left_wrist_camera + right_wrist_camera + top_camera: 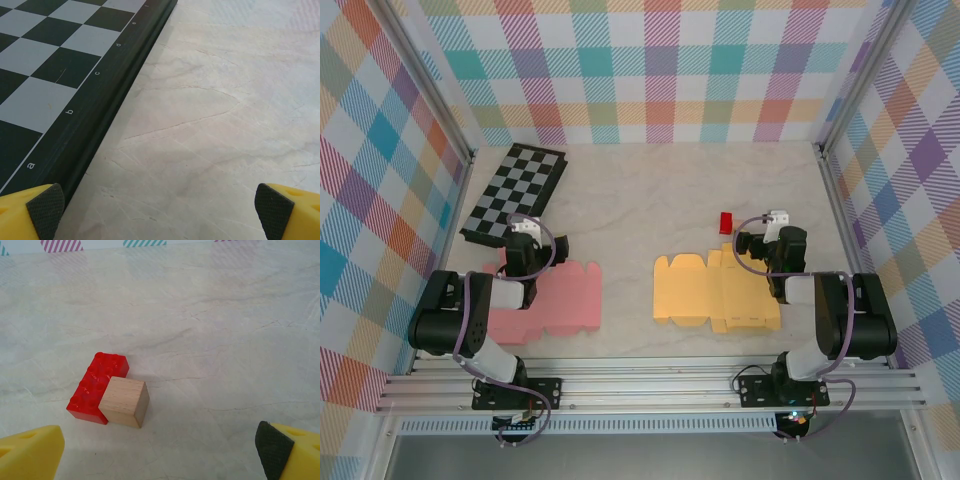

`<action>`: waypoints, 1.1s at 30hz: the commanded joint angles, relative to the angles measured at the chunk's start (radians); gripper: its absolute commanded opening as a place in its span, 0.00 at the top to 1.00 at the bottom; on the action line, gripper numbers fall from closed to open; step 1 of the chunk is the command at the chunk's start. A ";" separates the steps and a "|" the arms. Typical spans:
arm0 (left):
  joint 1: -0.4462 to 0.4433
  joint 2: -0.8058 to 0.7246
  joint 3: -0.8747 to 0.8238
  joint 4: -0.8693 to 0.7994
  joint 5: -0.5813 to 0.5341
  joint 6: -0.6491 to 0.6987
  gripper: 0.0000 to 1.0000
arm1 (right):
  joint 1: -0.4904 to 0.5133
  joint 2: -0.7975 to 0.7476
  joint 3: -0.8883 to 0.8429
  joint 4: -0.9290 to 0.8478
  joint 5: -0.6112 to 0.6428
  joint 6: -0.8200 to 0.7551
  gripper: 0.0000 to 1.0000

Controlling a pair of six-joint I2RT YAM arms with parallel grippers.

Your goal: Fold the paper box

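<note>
Two unfolded paper box blanks lie flat near the front of the table: a pink one point(558, 298) on the left and an orange one point(700, 290) on the right. My left gripper point(525, 243) hovers over the far edge of the pink blank. In the left wrist view the left gripper point(160, 212) is open over bare table, with nothing between its yellow fingers point(45, 210). My right gripper point(754, 240) sits over the far right part of the orange blank. In the right wrist view the right gripper point(157, 452) stands open and empty.
A folded chessboard point(515, 190) lies at the back left, its dark edge point(107, 100) just ahead of the left fingers. A red brick point(726, 222) point(97, 385) with a wooden cube point(125, 401) against it lies ahead of the right gripper. Plaid walls enclose the table point(650, 200).
</note>
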 commanded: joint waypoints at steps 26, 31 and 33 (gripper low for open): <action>0.012 -0.005 0.024 0.001 0.015 0.001 0.00 | 0.002 0.001 0.017 0.003 -0.022 0.016 0.00; 0.008 -0.018 0.026 -0.013 -0.003 0.003 0.00 | 0.001 0.000 0.017 0.004 -0.020 0.014 0.00; -0.009 -0.072 0.100 -0.203 -0.078 -0.009 0.00 | 0.007 -0.038 0.056 -0.093 0.025 0.023 0.00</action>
